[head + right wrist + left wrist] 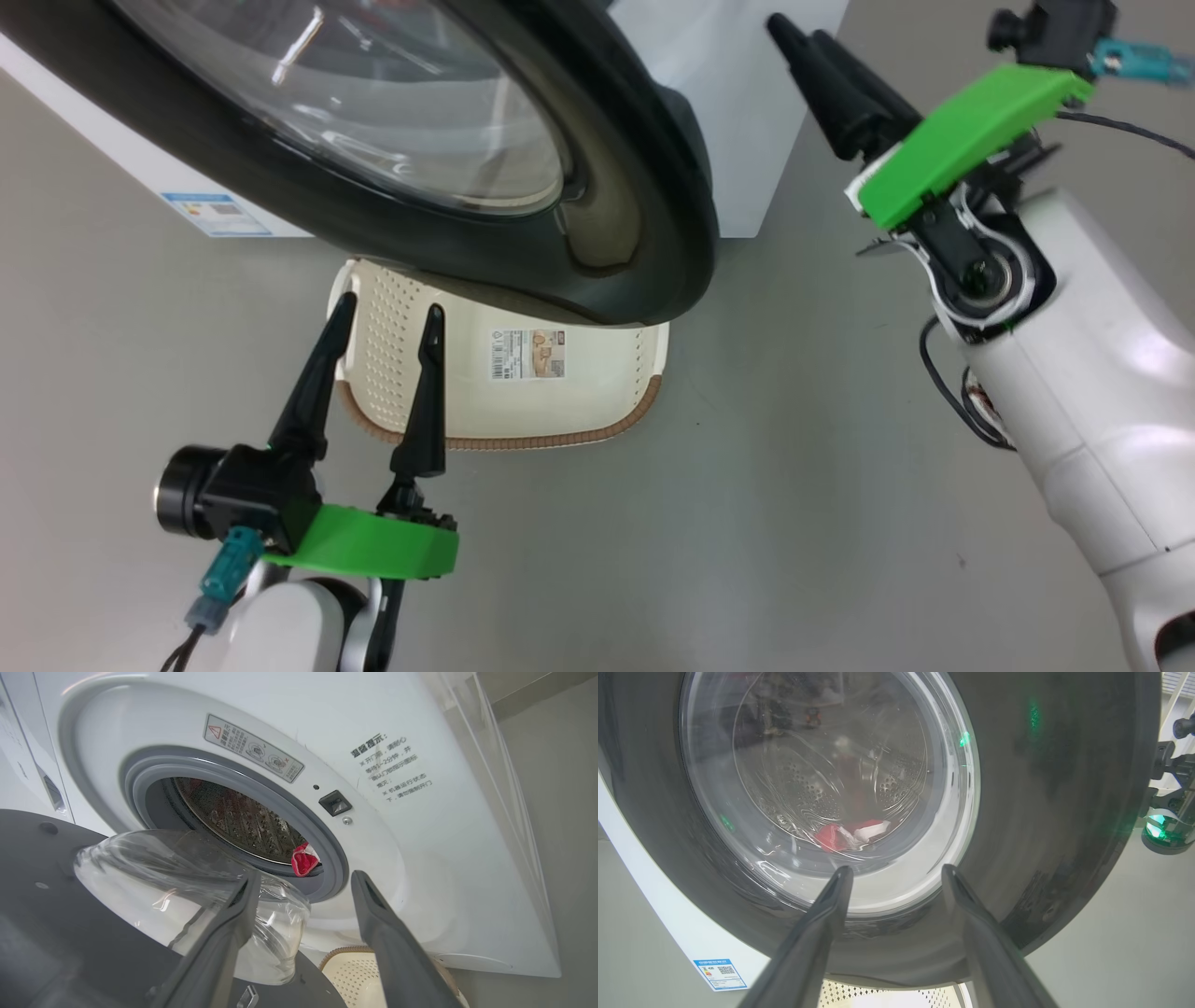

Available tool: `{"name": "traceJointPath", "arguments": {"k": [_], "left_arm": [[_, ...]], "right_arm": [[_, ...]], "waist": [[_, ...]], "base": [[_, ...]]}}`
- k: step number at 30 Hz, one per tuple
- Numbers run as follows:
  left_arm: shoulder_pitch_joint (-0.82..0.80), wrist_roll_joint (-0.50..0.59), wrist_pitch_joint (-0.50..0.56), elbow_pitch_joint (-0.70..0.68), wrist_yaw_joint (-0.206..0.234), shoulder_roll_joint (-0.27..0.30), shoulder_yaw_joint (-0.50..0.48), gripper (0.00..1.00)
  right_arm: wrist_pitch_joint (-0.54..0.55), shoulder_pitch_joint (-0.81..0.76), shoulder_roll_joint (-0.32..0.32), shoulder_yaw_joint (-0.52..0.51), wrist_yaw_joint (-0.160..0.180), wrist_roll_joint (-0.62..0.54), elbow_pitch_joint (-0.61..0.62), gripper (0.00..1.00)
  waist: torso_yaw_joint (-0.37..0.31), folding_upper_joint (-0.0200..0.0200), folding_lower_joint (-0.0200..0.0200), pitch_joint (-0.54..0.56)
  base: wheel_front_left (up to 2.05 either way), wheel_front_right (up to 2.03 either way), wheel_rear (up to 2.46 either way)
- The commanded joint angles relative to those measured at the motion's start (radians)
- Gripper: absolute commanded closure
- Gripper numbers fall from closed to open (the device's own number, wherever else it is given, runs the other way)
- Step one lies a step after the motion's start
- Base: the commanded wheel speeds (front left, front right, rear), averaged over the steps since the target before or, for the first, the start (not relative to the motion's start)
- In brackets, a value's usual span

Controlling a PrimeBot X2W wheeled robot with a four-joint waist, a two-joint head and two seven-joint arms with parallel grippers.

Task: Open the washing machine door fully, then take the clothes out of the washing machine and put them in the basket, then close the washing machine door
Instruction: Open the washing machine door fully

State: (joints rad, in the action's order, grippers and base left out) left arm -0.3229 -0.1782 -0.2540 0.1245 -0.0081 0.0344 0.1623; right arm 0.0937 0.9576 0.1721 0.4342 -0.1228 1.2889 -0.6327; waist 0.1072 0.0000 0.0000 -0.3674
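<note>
Checking my feeds: the big round door with the glossy black rim and bulging glass window (392, 103) is swung out from the white boxy front-loader (397, 835), filling the head view's upper left. The cream perforated plastic basket with the brown rim (523, 441) sits on the grey floor (794, 467) under it, centre frame. Bright red and white clothes (304, 861) lie at the steel drum (243, 816) lip, mid-frame on the right wrist cam. Left gripper (390, 308), lower left, is spread wide and empty. Right gripper (306, 877) is spread too, holding nothing.
</note>
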Motion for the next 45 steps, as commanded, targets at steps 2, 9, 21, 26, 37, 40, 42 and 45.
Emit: {"name": "traceJointPath", "arguments": {"k": [2,9,21,26,37,40,42,45], "left_arm": [[0.002,-0.002,-0.008,-0.03,0.004,0.016,-0.039,0.0],[0.014,-0.002,-0.008,-0.033,-0.001,0.016,-0.066,0.0],[0.04,0.009,-0.008,-0.039,-0.004,0.016,-0.073,0.0],[0.05,0.017,-0.008,-0.038,-0.012,0.016,-0.079,0.0],[0.073,0.019,-0.008,-0.063,-0.006,0.016,-0.083,0.0],[0.073,0.021,-0.008,-0.067,-0.007,0.016,-0.08,0.0],[0.072,0.021,-0.008,-0.069,-0.006,0.016,-0.078,0.0],[0.073,0.022,-0.008,-0.073,-0.003,0.016,-0.073,0.0]], "right_arm": [[-0.094,-0.034,0.008,0.03,-0.008,-0.038,0.035,0.0],[-0.349,-0.086,0.095,0.114,-0.008,-0.208,0.0,0.0],[-0.355,-0.359,0.005,-0.271,-0.008,-0.781,0.224,0.0],[-0.355,-0.476,-0.048,-0.373,-0.008,-0.901,0.324,0.0],[-0.355,-0.639,-0.11,-0.438,-0.008,-1.021,0.496,0.0],[-0.355,-0.672,-0.116,-0.432,-0.008,-1.019,0.513,0.0],[-0.355,-0.688,-0.118,-0.423,-0.008,-1.014,0.518,0.0],[-0.355,-0.704,-0.12,-0.404,-0.008,-1.016,0.52,0.0]], "waist": [[-0.011,0.0,0.0,0.001],[-0.044,0.0,0.0,0.017],[-0.071,0.0,0.0,0.045],[-0.075,0.0,0.0,0.061],[-0.087,0.0,0.0,0.066],[-0.087,0.0,0.0,0.063],[-0.087,0.0,0.0,0.061],[-0.086,0.0,0.0,0.058]], "base": [[0.0,0.0,0.0],[0.0,0.0,0.0],[0.0,0.0,0.0],[0.0,0.0,0.0],[0.0,0.0,0.0],[0.0,0.0,0.0],[0.0,0.0,0.0],[0.0,0.0,0.0]]}}
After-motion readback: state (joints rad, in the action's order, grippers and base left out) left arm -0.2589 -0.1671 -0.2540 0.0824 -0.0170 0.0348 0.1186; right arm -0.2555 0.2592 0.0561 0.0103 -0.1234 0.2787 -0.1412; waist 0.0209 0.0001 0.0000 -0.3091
